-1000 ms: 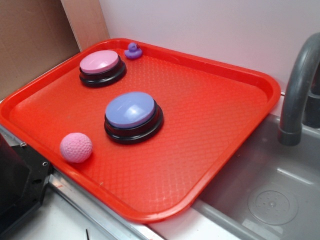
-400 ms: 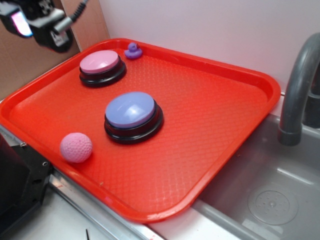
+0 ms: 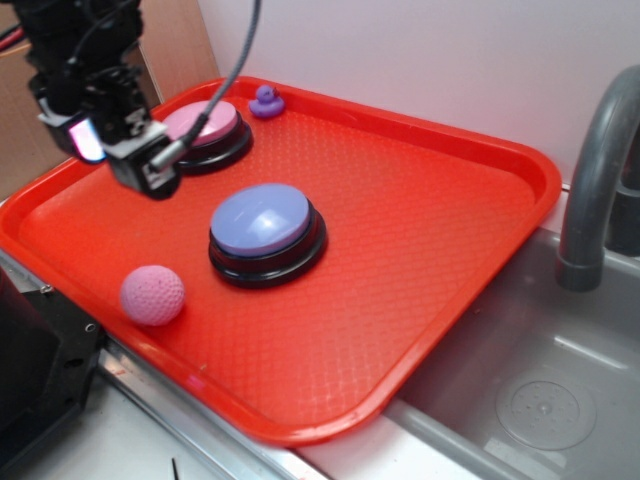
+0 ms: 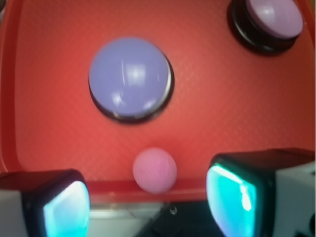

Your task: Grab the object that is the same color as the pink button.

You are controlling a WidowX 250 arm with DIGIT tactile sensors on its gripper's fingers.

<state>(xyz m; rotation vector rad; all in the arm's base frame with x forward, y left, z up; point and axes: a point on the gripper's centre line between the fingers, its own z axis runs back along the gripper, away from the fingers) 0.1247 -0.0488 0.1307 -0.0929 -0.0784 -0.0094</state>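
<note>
- Red tray [image 3: 430,200], textured floor, raised rim, fills most of the exterior view; its right corner sits just beside a grey sink basin [image 3: 530,390] with a grey faucet [image 3: 595,180] rising at the far right
- Robot arm [image 3: 80,50], black, comes in from the upper left corner with a cable trailing up from its lower end; it hangs over the tray's left side and leans toward the tray middle, its lower end partly covering the near-left edge of the pink button
- Gripper [image 4: 148,202]: in the wrist view the two black fingers [image 4: 47,197] with teal-glowing pads stand at the left and right bottom corners, spread wide, nothing between them but open air and the things below; in the exterior view it is clear of the tray floor
- Lavender-blue button [image 3: 265,232], the larger one, domed top on a black base, near the tray's middle-left; in the wrist view it lies above the ball, close but apart
- Pink button [image 3: 207,130], smooth pink dome on a black base, toward the tray's back left; upper right corner of the wrist view
- Pink ball [image 3: 152,295], dimpled, resting on the tray floor near the front-left rim, well apart from the arm; wrist view puts it low in frame, in the gap between the fingers and about at its centre, untouched
- Purple duck [image 3: 266,101], tiny, against the back rim just beside the pink button
</note>
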